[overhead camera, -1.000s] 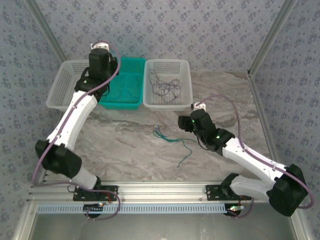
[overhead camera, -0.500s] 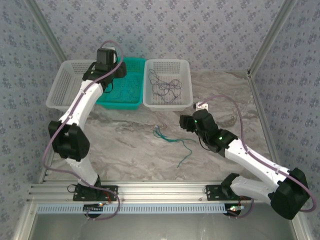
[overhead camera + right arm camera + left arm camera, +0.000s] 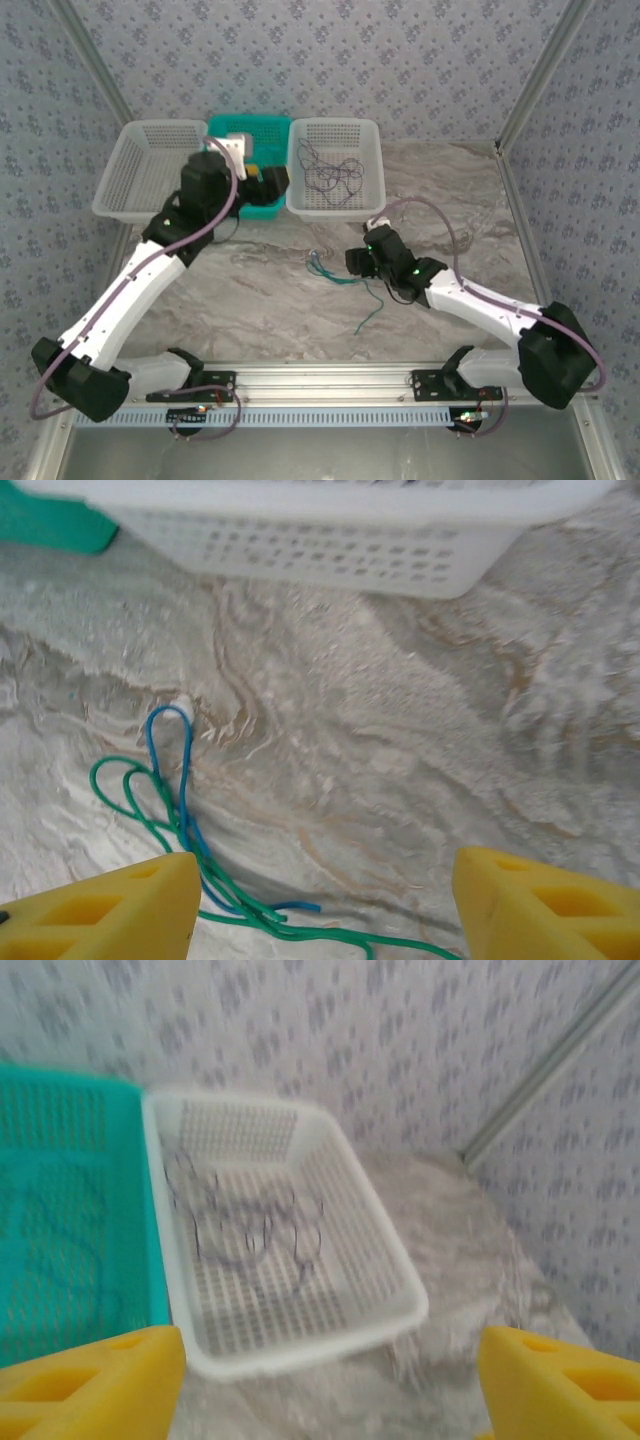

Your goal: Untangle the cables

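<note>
The green and blue cables [image 3: 335,272] are seen lying loose on the marble counter [image 3: 250,290] at centre frame of the top view, with one green strand trailing toward the lower middle. The right tool [image 3: 357,260] is held just beside their right end. Its jaws are spread wide and nothing is gripped. In its wrist view the same cables [image 3: 185,820] are found at lower left, close to the left yellow finger [image 3: 100,910]; whether they touch cannot be told.

Farther back, the left tool [image 3: 268,180] is held over the near edge of the teal basket [image 3: 255,127], also spread wide and empty. Dark cables [image 3: 332,170] are seen coiled in the right white basket [image 3: 335,208]. A second white basket [image 3: 130,190] is set at upper left.
</note>
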